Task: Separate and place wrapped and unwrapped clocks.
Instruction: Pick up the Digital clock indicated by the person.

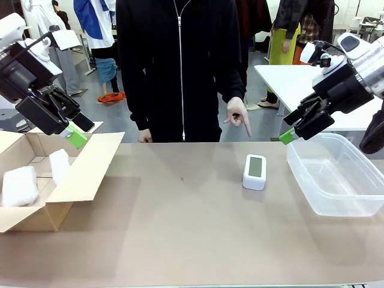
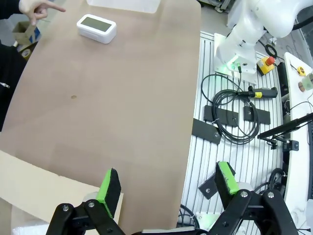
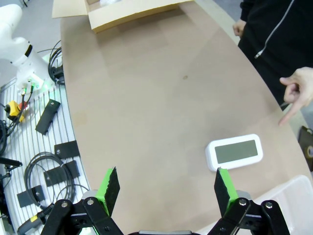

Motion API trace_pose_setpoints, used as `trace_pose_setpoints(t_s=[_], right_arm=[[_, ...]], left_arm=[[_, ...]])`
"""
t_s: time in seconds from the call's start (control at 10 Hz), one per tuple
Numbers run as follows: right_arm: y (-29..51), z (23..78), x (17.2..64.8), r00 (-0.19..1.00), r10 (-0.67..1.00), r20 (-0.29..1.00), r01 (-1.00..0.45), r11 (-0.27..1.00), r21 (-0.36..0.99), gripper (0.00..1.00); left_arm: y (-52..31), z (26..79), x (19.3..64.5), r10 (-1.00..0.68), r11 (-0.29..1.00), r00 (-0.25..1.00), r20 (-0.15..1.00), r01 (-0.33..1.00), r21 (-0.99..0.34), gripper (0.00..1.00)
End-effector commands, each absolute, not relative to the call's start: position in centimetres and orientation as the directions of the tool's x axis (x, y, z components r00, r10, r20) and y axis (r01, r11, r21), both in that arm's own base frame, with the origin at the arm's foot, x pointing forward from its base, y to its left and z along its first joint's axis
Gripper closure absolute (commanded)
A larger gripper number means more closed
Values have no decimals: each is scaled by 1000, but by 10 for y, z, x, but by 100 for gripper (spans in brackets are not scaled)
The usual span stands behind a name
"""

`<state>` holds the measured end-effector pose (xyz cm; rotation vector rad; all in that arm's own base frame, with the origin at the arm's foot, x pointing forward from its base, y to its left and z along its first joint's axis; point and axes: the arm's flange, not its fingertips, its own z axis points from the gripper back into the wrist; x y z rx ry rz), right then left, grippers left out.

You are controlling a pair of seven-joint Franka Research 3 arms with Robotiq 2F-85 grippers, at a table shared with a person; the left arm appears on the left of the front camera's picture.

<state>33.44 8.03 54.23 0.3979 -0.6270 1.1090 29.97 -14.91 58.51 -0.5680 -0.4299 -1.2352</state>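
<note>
Bare white clock (image 1: 255,171) lies screen up on table (image 1: 180,228), just beside clear bin (image 1: 336,180); person's hand (image 1: 238,117) points at it. Two wrapped bundles (image 1: 20,186) sit in cardboard box (image 1: 84,171) at robot's left. Right gripper (image 3: 166,188) hovers near clock, fingers spread, empty; left gripper (image 2: 168,183) above box flap, likewise spread. Advice (judgement only): right gripper descends squarely, pinches clock across narrow width, lifts clear over bin wall.

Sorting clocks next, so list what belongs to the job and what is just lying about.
Job: bare clock; two wrapped bundles in the cardboard box; clear tub.
Lying about: coiled cables, black plates beside the table.
</note>
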Motion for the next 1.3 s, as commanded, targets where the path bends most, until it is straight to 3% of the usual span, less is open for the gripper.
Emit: trace_pose_setpoints(t_s=[0.0, 1.1, 1.2], right_arm=[[80, 543, 338, 286, 687, 668, -924, 382, 3, 0], [80, 542, 334, 302, 701, 647, -915, 403, -9, 0], [100, 557, 352, 545, 606, 580, -819, 532, 214, 0]], left_arm=[[-147, 586, 299, -755, 199, 259, 603, 966, -166, 0], [-147, 586, 299, -755, 199, 259, 603, 966, -166, 0], [-147, 586, 299, -755, 199, 259, 603, 966, -166, 0]])
